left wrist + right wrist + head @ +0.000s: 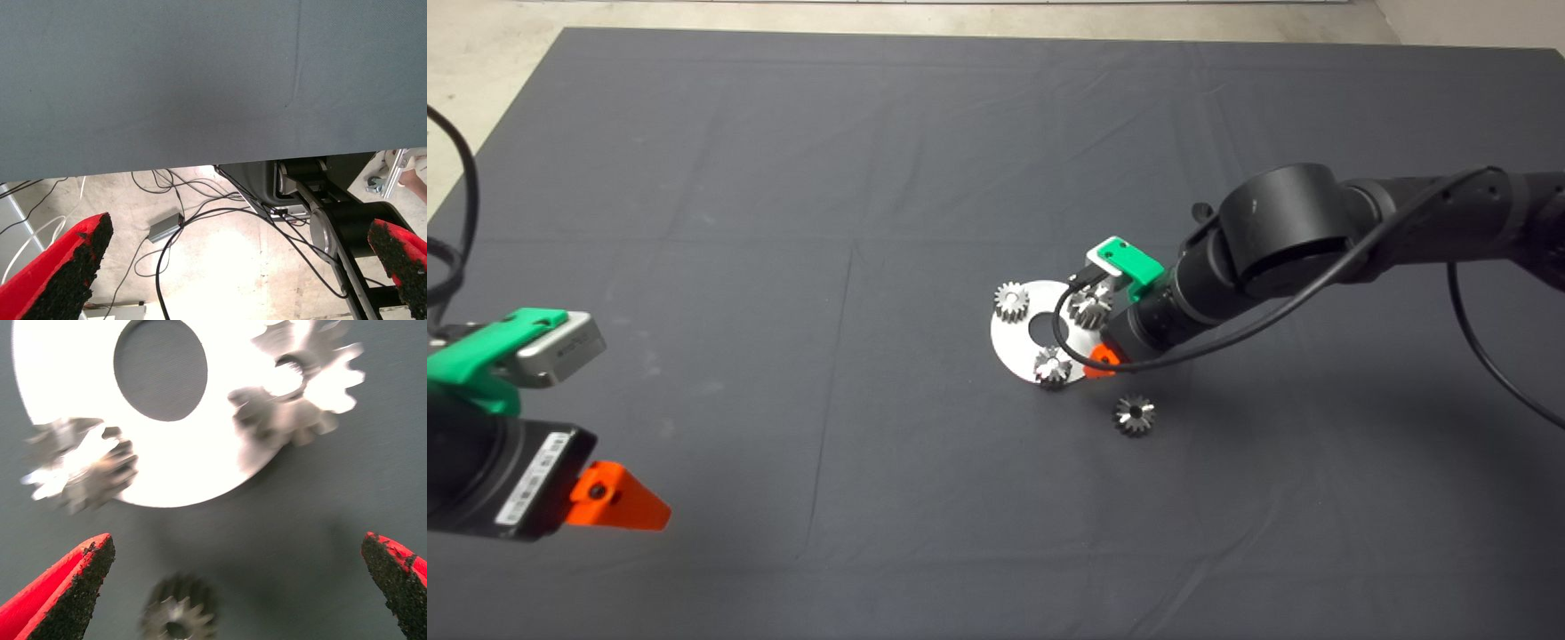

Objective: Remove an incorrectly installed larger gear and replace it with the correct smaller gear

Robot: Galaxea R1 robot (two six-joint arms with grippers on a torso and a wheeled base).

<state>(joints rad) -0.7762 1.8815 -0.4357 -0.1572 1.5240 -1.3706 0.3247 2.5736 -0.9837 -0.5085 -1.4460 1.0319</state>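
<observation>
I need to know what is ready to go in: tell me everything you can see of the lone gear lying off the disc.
The lone gear is dark grey metal with glinting teeth and a round black centre hole. It lies flat on the dark mat, just off the silver disc, touching nothing else. The right tool hangs open above it.

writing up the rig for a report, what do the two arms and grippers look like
Both arms are black and round-bodied. The right arm has a bulky cylindrical joint and a thin black cable looping along it. Each gripper has a green bracket with a silver-grey block, plus red wedge-shaped fingers with rough black pads. The left gripper body carries a white label strip with print too small to read; the right gripper looks alike.
</observation>
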